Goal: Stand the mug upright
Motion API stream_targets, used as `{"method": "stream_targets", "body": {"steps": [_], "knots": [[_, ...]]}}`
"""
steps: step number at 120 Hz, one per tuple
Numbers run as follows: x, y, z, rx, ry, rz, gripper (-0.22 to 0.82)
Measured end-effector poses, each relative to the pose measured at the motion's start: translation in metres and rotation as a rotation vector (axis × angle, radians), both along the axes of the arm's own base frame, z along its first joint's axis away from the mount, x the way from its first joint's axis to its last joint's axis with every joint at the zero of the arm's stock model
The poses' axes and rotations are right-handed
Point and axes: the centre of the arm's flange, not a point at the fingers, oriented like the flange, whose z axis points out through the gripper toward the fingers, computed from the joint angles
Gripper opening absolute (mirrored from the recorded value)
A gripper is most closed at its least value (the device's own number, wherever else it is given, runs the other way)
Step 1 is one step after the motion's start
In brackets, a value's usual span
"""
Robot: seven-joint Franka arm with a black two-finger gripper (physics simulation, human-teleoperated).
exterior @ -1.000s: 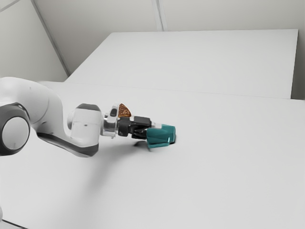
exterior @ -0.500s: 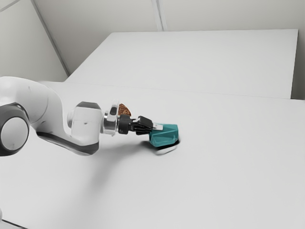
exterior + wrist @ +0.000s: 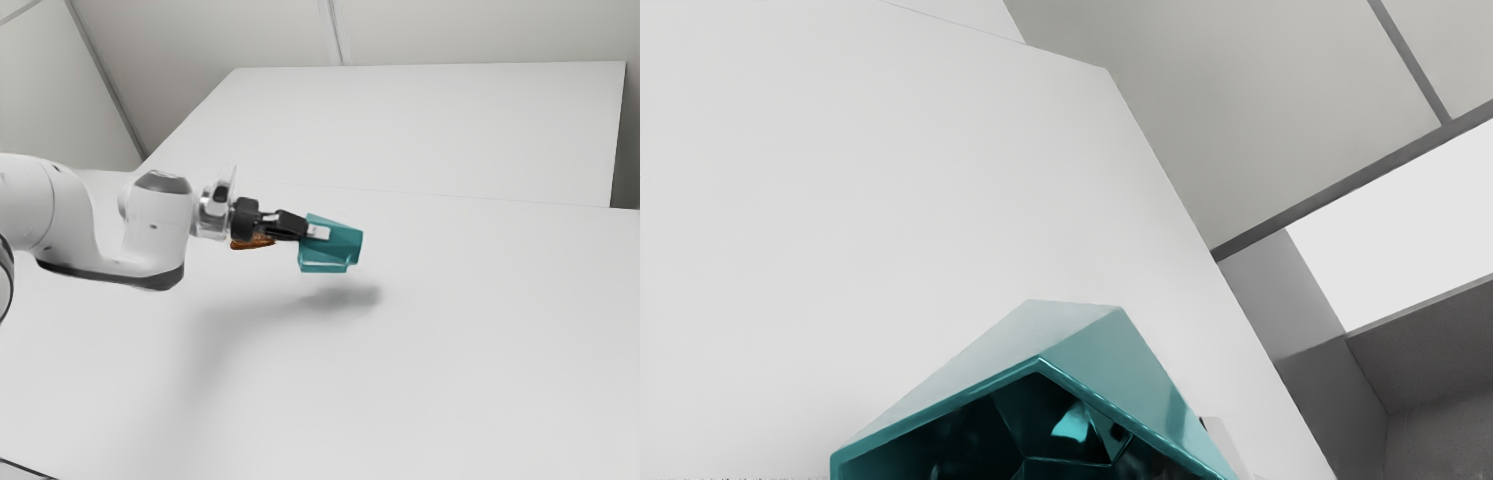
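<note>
Gripping the faceted teal mug (image 3: 342, 243), we are holding it above the white table (image 3: 450, 350), and its shadow (image 3: 345, 297) is lying apart beneath it. Our gripper (image 3: 318, 232) is closing on the mug near its mouth, with one pale fingertip showing against its side in the exterior view. The mug is not standing upright: it is leaning far over, its mouth facing back toward our gripper and its base pointing toward the exterior view's right and slightly down. Its handle (image 3: 325, 268) is hanging on the underside. In the wrist view we are looking past the angular rim (image 3: 1040, 363) into the dark, glossy inside. Behind our gripper, a brown-orange object (image 3: 253, 242) is showing, partly hidden; we are not telling what it is.
</note>
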Motion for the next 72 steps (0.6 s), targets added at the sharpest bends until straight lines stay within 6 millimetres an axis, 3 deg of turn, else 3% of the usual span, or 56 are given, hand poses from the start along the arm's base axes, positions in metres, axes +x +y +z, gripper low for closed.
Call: {"method": "stream_targets", "body": {"steps": [26, 49, 72], "knots": [[-0.007, 0.009, 0.046, 0.289, -0.004, -0.178, -0.17], [-0.021, 0.022, 0.062, 0.625, 0.062, -0.312, -0.17], [-0.031, 0.032, 0.076, 0.860, 0.133, -0.329, -0.17]]}}
